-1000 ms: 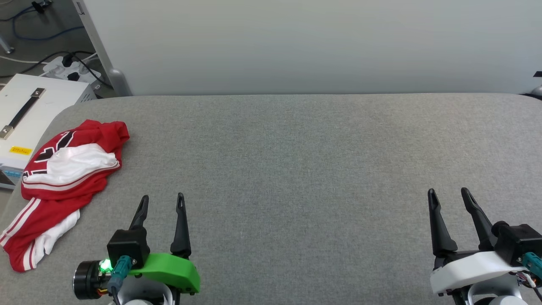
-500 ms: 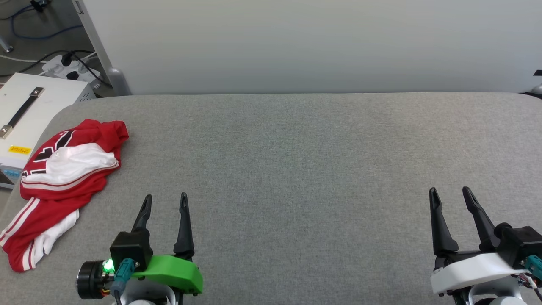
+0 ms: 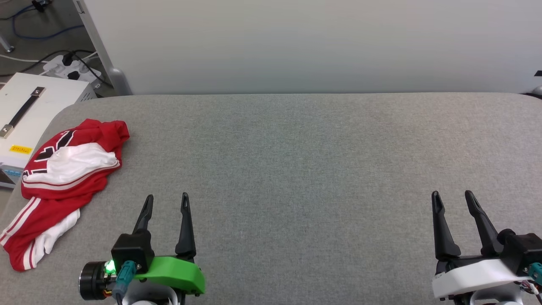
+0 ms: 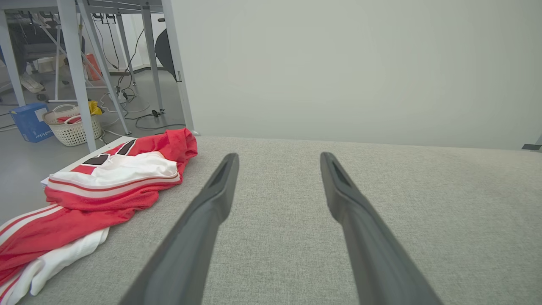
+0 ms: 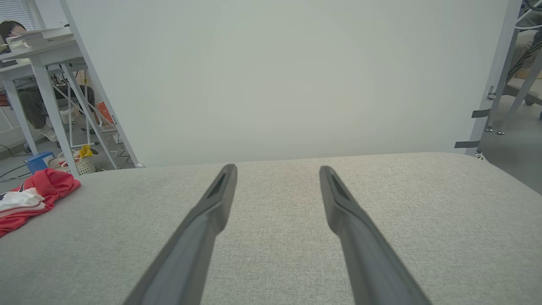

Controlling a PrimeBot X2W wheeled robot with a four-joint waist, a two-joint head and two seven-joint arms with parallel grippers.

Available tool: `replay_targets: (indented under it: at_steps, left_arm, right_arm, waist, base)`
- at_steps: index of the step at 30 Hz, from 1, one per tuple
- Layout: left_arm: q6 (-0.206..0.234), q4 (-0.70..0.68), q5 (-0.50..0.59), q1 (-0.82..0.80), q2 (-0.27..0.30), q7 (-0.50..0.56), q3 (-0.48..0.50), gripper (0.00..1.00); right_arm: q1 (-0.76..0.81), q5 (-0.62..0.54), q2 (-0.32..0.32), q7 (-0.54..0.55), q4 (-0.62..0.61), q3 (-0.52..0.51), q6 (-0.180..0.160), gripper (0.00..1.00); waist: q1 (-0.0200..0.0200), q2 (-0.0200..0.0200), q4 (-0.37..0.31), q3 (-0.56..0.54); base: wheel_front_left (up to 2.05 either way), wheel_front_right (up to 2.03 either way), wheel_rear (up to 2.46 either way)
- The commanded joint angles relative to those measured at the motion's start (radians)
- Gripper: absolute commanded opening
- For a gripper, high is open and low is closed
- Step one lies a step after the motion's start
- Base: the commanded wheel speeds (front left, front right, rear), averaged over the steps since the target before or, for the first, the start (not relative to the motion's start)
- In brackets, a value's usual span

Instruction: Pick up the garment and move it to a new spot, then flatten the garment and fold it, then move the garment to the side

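The garment (image 3: 63, 186), a red jersey with white sleeves, striped trim and part of a black print showing, lies crumpled at the far left of the grey padded table (image 3: 296, 161). In the left wrist view the garment (image 4: 97, 190) sits left of my fingers. My left gripper (image 3: 166, 199) is open and empty, a short way right of the garment, above the table. Far to the right my right gripper (image 3: 452, 195) is open and empty too. The right wrist view catches the garment (image 5: 34, 195) at its left edge.
A white box with a black handle (image 3: 29, 114) stands just off the table's left end, with cables and a power strip (image 3: 70, 67) on the floor behind. A pale wall panel (image 3: 296, 42) runs along the table's far edge. A laundry basket (image 4: 72, 125) sits on the floor.
Both grippers have drawn slightly back toward the near edge; the left one also shifted a little to the right. The garment lies as before.
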Motion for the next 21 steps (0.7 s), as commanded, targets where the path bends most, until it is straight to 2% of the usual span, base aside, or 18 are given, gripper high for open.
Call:
replay_targets:
  at_steps: [1, 21]
  left_arm:
    - [0.005, 0.003, -0.01, -0.016, -0.004, -0.011, -0.004, 1.0]
    - [0.013, 0.022, -0.019, -0.014, -0.005, -0.053, -0.016, 1.0]
  right_arm:
    - [0.01, 0.011, 0.0, -0.012, -0.009, -0.001, -0.001, 1.0]
    - [0.026, 0.025, 0.0, -0.053, -0.006, -0.001, -0.001, 1.0]
  waist:
    - [0.0, 0.0, 0.001, 0.001]
    - [0.0, 0.0, 0.006, 0.004]
  base:
    - [0.0, 0.0, 0.0]
    - [0.0, 0.0, 0.0]
